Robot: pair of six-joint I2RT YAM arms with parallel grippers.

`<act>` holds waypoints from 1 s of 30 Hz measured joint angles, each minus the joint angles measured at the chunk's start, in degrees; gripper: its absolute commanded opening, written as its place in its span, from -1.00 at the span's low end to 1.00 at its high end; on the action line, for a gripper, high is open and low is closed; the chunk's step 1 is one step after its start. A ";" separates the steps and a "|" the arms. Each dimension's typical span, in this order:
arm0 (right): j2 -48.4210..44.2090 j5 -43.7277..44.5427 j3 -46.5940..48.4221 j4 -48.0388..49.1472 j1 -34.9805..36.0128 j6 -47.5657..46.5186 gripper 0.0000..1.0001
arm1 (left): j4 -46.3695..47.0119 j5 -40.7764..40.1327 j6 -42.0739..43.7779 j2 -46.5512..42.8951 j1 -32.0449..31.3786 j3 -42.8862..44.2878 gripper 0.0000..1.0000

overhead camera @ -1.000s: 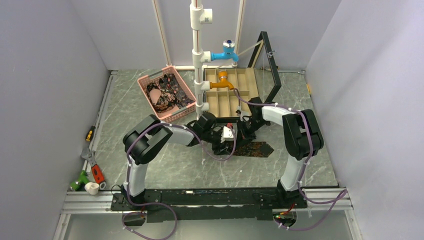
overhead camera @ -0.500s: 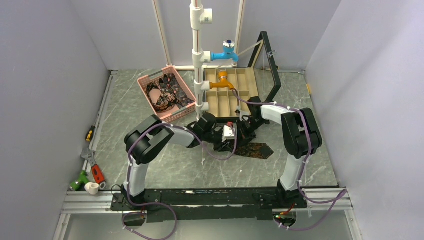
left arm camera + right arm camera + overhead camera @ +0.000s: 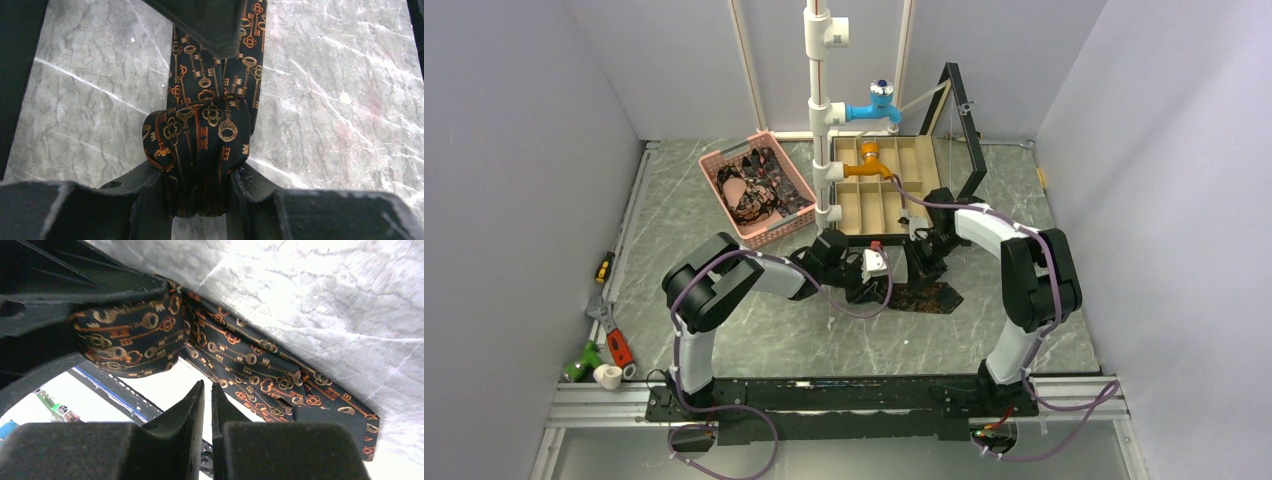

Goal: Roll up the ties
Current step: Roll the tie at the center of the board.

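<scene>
One tie [image 3: 930,297] lies on the marble table, black with orange and gold keys, its wide end pointing right. Its narrow end is wound into a small roll [image 3: 197,142]. My left gripper [image 3: 197,200] is shut on this roll, one finger [image 3: 150,192] on each side; in the top view the gripper [image 3: 865,289] sits at the tie's left end. My right gripper [image 3: 207,390] is shut and empty, just above the flat part of the tie [image 3: 250,365], beside the roll [image 3: 125,340]. In the top view it [image 3: 921,268] hangs over the tie's middle.
A pink mesh basket [image 3: 720,160] with more patterned ties [image 3: 762,185] stands at the back left. A wooden compartment box [image 3: 886,196] with its lid up is behind the grippers. A white pipe stand [image 3: 820,120] rises between them. Hand tools [image 3: 607,340] lie at the left edge.
My left gripper has pulled slightly left with the roll, and the tie's wide end slid left with it. My right gripper has drawn back and up from the roll.
</scene>
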 measured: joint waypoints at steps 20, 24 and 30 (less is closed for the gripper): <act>6.75 7.61 1.90 -1.97 1.57 -2.25 -0.97 | -0.13 3.74 -3.23 -3.19 2.27 -1.86 -0.50; 7.21 8.22 2.71 -2.58 1.66 -3.13 -0.98 | -2.27 4.20 2.56 -4.87 2.49 -2.25 -0.48; 8.11 10.29 4.20 -4.17 1.73 -5.20 -0.98 | -8.85 2.51 10.78 -4.42 2.47 -1.86 -0.48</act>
